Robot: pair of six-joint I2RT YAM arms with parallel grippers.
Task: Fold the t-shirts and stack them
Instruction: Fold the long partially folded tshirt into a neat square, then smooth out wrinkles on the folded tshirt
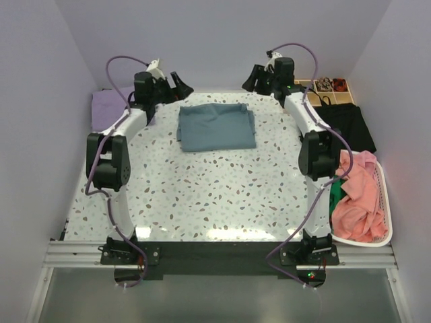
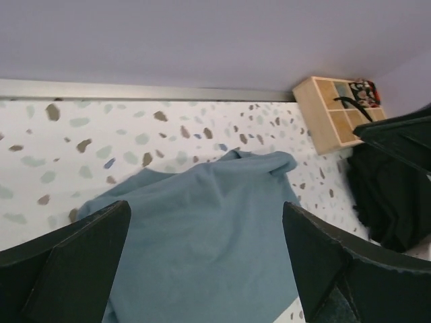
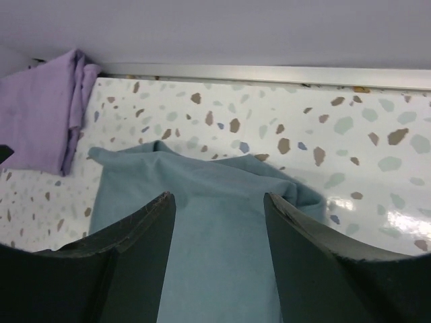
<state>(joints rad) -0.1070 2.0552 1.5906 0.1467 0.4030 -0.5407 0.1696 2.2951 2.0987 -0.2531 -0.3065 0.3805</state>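
A slate-blue t-shirt (image 1: 217,126) lies folded into a rectangle at the back middle of the table. It fills the lower middle of the left wrist view (image 2: 202,229) and the right wrist view (image 3: 215,222). A lavender t-shirt (image 1: 111,108) lies folded at the back left corner and also shows in the right wrist view (image 3: 44,114). Salmon-pink shirts (image 1: 360,195) lie in the white basket at the right. My left gripper (image 1: 176,85) is open and empty well above the blue shirt's back left corner. My right gripper (image 1: 254,79) is open and empty above its back right corner.
A white basket (image 1: 385,202) at the right edge holds the pink shirts and a green cloth (image 1: 335,196). A black cloth (image 1: 347,124) lies at the back right. A wooden compartment box (image 1: 330,91) stands at the far right corner. The back wall is close behind both grippers.
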